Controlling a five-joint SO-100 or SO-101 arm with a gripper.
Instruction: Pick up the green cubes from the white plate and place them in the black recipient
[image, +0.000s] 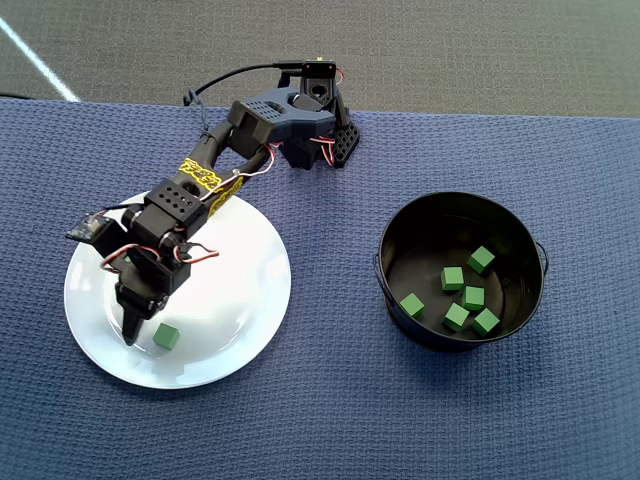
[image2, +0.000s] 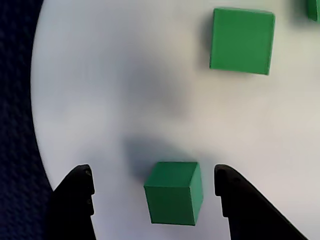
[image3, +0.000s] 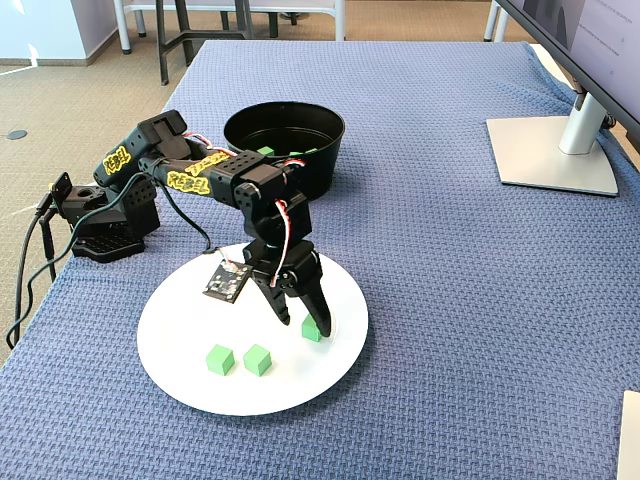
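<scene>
The white plate (image: 240, 300) (image3: 180, 320) (image2: 100, 75) lies on the blue cloth. Three green cubes show on it in the fixed view: one (image3: 311, 329) between my fingers and two (image3: 220, 359) (image3: 258, 359) near the plate's front. My gripper (image3: 303, 318) (image: 133, 322) (image2: 154, 172) is open and points down at the plate. In the wrist view a cube (image2: 174, 192) sits between the fingers, nearer the right one and touching neither; another cube (image2: 242, 40) lies farther off. The overhead view shows one plate cube (image: 166, 336); the arm hides the others. The black recipient (image: 395, 230) (image3: 240, 130) holds several cubes (image: 453, 278).
The arm's base (image: 310, 130) (image3: 100, 225) stands at the cloth's edge, with cables trailing off it. A monitor stand (image3: 550, 150) sits at the far right in the fixed view. Blue cloth (image: 330, 400) separates the plate and the recipient.
</scene>
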